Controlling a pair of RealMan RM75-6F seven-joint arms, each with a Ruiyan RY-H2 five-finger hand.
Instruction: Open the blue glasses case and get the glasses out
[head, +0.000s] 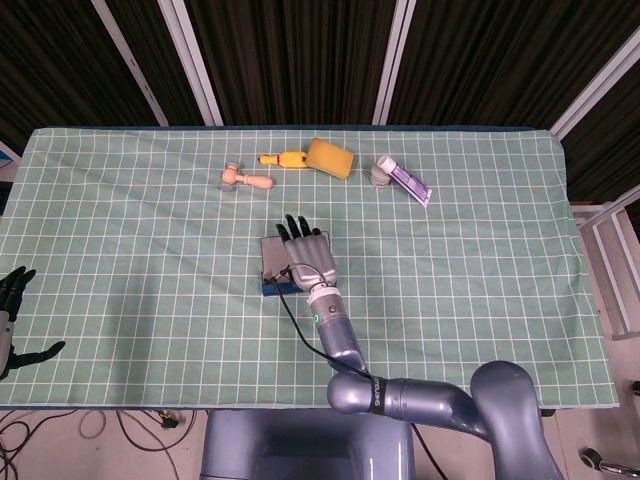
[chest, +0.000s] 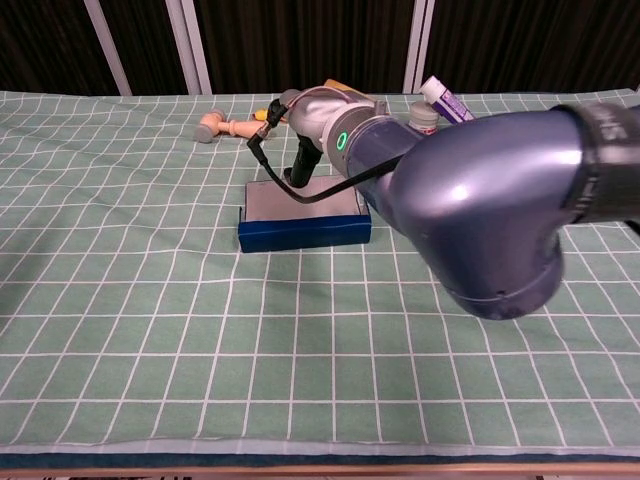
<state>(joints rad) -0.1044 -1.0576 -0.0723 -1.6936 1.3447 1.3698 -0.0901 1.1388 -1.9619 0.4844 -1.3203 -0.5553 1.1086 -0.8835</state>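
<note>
Blue glasses case (chest: 304, 232) beneath right robot hand (head: 306, 254)

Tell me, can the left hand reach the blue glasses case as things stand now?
Probably not: the left hand hangs over the table's left side, far from the blue glasses case, where the right hand already works.

No text, label or number is legible except some letters on the right arm's black strap.
</note>
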